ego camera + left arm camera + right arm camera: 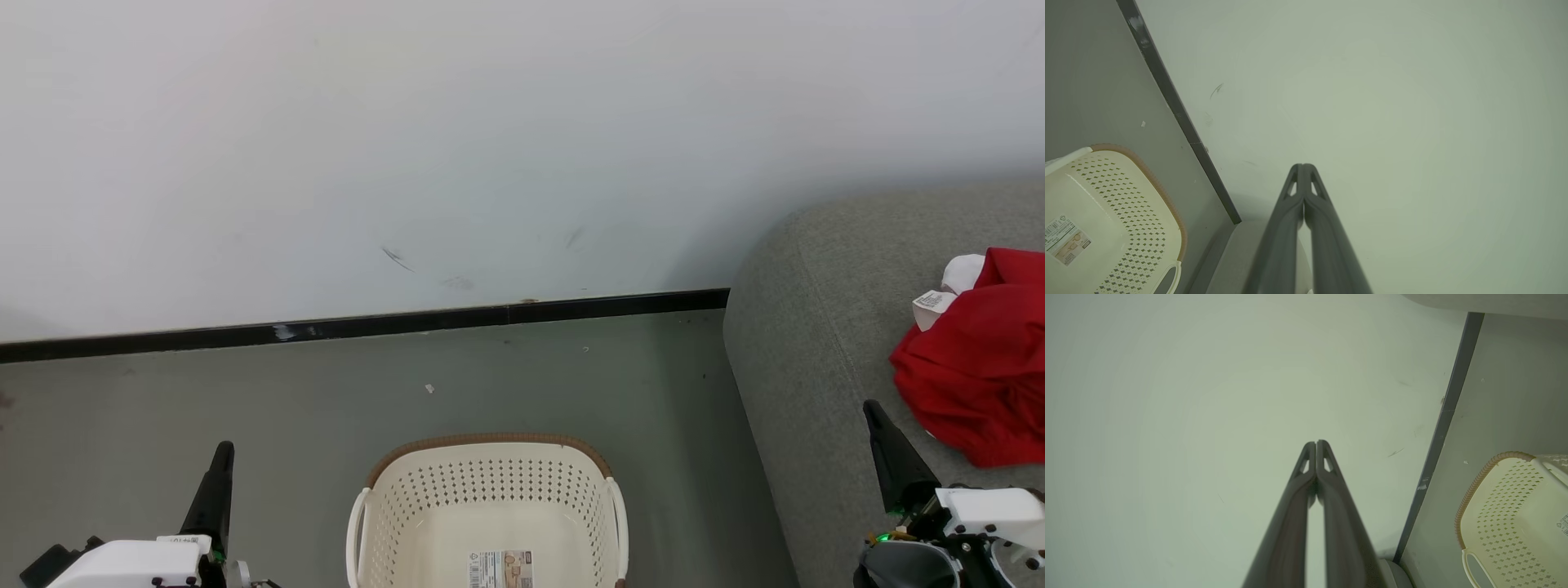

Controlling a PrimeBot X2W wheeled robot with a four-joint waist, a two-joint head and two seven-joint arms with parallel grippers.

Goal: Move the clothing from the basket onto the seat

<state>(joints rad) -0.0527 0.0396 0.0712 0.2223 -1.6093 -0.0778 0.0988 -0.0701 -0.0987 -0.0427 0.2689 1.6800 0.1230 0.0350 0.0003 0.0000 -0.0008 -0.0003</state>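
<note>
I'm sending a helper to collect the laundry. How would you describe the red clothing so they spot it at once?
Find the big grey sofa by the white wall, right of the cream basket. The clothing lies crumpled on it: bright red against the grey, with a white tag.

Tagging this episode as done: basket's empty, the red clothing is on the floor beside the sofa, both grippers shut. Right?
One thing is off. The red clothing lies on the grey sofa, not down beside it, as the head view shows. The rest stands: the basket is empty, and the left gripper and the right gripper are both shut.
</note>
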